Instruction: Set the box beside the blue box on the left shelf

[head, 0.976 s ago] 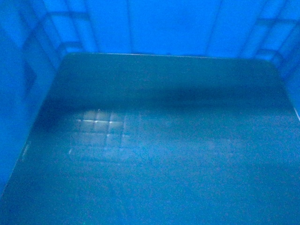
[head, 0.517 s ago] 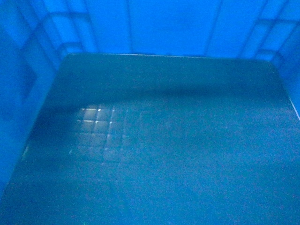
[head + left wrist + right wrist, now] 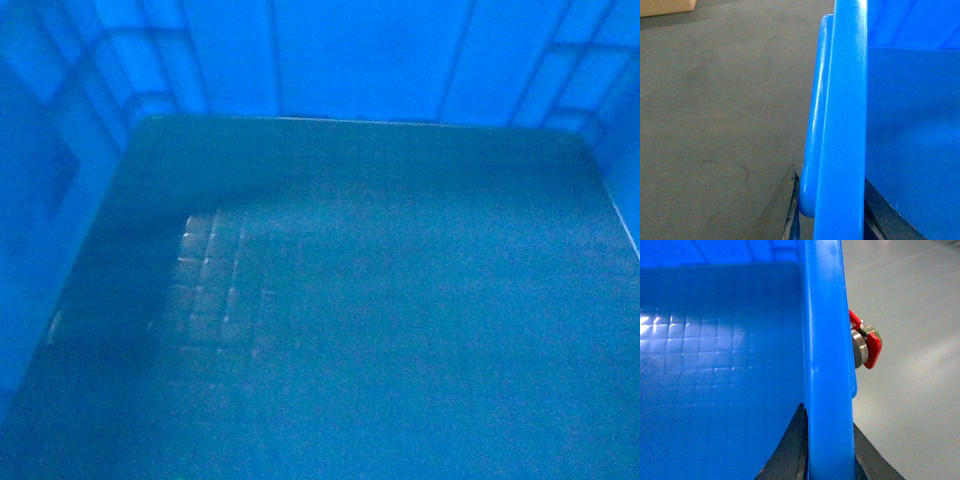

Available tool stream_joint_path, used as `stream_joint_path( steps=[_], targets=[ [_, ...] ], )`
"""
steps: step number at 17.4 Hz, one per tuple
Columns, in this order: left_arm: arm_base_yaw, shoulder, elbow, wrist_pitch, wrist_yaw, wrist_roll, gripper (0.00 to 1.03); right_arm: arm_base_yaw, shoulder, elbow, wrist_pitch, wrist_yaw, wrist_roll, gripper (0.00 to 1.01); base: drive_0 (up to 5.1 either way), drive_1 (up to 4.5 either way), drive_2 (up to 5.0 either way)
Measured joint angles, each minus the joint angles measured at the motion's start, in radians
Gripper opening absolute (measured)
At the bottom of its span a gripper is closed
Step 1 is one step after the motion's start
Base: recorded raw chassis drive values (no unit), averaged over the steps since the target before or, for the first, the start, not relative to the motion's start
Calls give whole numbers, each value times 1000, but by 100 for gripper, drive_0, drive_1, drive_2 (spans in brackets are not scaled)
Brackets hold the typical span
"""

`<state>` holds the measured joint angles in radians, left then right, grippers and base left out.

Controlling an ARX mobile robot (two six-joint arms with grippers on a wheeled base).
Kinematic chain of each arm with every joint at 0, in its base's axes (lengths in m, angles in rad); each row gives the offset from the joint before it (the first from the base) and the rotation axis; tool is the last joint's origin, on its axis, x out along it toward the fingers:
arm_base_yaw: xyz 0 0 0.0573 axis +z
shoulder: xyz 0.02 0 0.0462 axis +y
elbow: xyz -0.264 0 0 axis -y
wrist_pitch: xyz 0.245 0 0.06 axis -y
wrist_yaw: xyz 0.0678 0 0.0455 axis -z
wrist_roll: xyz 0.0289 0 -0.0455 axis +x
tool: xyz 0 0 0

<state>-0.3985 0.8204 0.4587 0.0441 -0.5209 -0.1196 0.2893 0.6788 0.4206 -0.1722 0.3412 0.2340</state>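
— Where is the box [image 3: 380,300]?
— Right under the head camera, filling its view. It hangs over the gray floor [image 3: 715,125].
— And the claws?
— The left claw [image 3: 832,220] pinches one rim. The right claw [image 3: 827,455] pinches the other.

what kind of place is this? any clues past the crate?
Probably a warehouse or workshop, but little shows. The blue crate fills the head view; the wrist views show bare grey floor and a cardboard box's corner.

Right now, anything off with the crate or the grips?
Nothing stands out. The box is empty and looks undamaged. The left gripper and right gripper each straddle a side rim squarely.
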Motion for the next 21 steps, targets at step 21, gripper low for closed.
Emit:
stream_joint_path(
  steps=[21],
  targets=[
    [0,0,0,0,-1,0,20,0,0,0,0,0,0,10,-164,-164,-164]
  ],
)
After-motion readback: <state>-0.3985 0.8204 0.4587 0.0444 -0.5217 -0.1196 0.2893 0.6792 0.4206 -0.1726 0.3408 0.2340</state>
